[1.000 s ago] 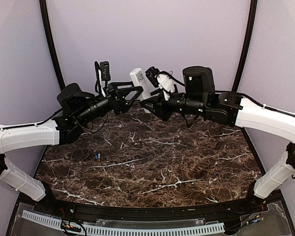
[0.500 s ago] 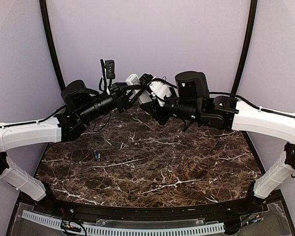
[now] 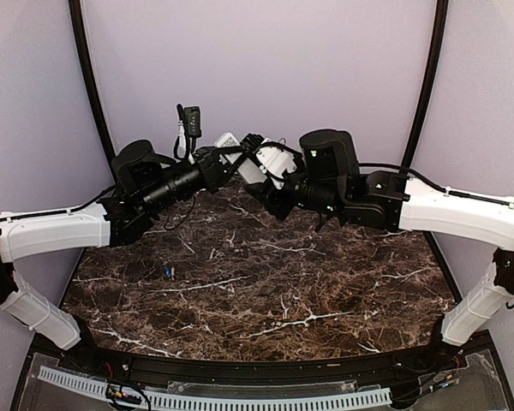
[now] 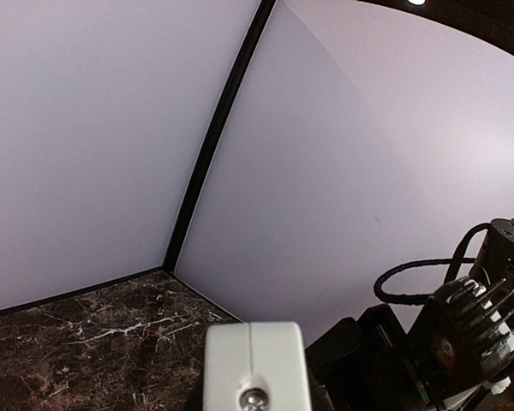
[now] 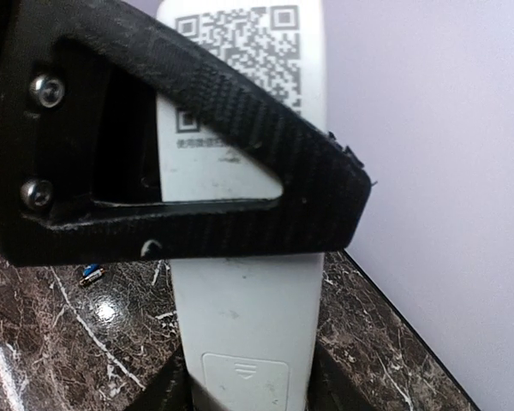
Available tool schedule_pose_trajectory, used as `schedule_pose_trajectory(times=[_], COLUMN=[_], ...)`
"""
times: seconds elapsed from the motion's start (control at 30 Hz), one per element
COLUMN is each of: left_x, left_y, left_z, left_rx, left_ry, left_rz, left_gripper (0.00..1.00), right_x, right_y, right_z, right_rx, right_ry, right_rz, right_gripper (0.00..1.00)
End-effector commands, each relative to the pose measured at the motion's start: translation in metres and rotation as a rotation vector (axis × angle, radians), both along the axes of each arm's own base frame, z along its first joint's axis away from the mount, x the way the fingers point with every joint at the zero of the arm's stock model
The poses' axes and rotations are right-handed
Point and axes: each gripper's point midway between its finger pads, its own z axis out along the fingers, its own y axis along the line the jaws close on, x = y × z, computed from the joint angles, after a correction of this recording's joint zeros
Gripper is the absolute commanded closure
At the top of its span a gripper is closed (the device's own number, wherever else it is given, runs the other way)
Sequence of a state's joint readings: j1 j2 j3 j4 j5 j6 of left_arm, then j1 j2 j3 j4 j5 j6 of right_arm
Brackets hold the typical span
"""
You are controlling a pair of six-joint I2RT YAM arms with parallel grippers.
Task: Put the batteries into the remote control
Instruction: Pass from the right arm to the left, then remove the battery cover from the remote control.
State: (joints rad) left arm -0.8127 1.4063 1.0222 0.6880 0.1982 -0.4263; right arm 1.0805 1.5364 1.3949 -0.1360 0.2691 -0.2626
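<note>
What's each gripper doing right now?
Left gripper: closed and holding; one finger lies across the remote control.
Right gripper: opening around the remote control's lower end.

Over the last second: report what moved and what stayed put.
The left gripper shifted right and the right gripper shifted left, so they drew closer together. The remote control between them tipped further left. The left gripper closed on it. The battery on the table stayed put.

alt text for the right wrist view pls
A slim white rectangular remote control fills the centre, QR-coded back facing the camera, a black textured gripper finger crossing it. A small blue battery lies on the dark marble table at left.
</note>
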Motion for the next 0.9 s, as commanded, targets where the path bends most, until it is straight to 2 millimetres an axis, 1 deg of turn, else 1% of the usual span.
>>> schedule_pose_trajectory(times=[0.0,0.03,0.07,0.1,0.13,0.17,0.2,0.23,0.27,0.3,0.4,0.53,0.67,0.73,0.87], left_x=[-0.020,-0.021,-0.022,-0.024,-0.026,-0.026,-0.028,-0.029,-0.030,-0.031,-0.034,-0.041,-0.042,-0.043,-0.043], left_y=[0.007,0.009,0.010,0.011,0.013,0.014,0.017,0.018,0.022,0.023,0.029,0.030,0.034,0.034,0.034], left_z=[0.029,0.030,0.033,0.036,0.040,0.040,0.047,0.047,0.055,0.056,0.069,0.078,0.084,0.085,0.085], left_rx=[-0.066,-0.069,-0.075,-0.080,-0.090,-0.094,-0.115,-0.121,-0.149,-0.160,-0.221,-0.270,-0.300,-0.304,-0.323], left_ry=[-0.087,-0.093,-0.105,-0.114,-0.130,-0.137,-0.159,-0.166,-0.187,-0.194,-0.226,-0.264,-0.281,-0.282,-0.270], left_rz=[-0.051,-0.051,-0.050,-0.051,-0.048,-0.045,-0.040,-0.037,-0.030,-0.026,-0.020,-0.024,-0.010,-0.017,-0.026], left_gripper=[1.00,1.00,1.00,1.00,1.00,1.00,1.00,1.00,1.00,1.00,1.00,1.00,1.00,1.00,1.00], right_x=[-0.022,-0.024,-0.026,-0.025,-0.028,-0.027,-0.026,-0.025,-0.026,-0.026,-0.023,-0.015,-0.021,-0.019,-0.019], right_y=[-0.002,-0.006,-0.009,-0.014,-0.016,-0.021,-0.025,-0.029,-0.032,-0.035,-0.041,-0.035,-0.031,-0.027,-0.011], right_z=[0.031,0.033,0.035,0.037,0.036,0.038,0.039,0.043,0.046,0.050,0.062,0.072,0.089,0.096,0.099], right_rx=[0.118,0.142,0.175,0.213,0.250,0.300,0.344,0.389,0.434,0.484,0.616,0.690,0.765,0.788,0.790], right_ry=[-0.009,0.014,0.048,0.090,0.149,0.209,0.255,0.292,0.322,0.350,0.406,0.414,0.391,0.401,0.444], right_rz=[0.088,0.108,0.132,0.151,0.192,0.210,0.222,0.238,0.267,0.285,0.339,0.354,0.433,0.452,0.521], right_gripper=[0.27,0.13,0.03,0.02,0.01,0.01,0.01,0.01,0.01,0.01,0.01,0.01,0.01,0.04,0.13])
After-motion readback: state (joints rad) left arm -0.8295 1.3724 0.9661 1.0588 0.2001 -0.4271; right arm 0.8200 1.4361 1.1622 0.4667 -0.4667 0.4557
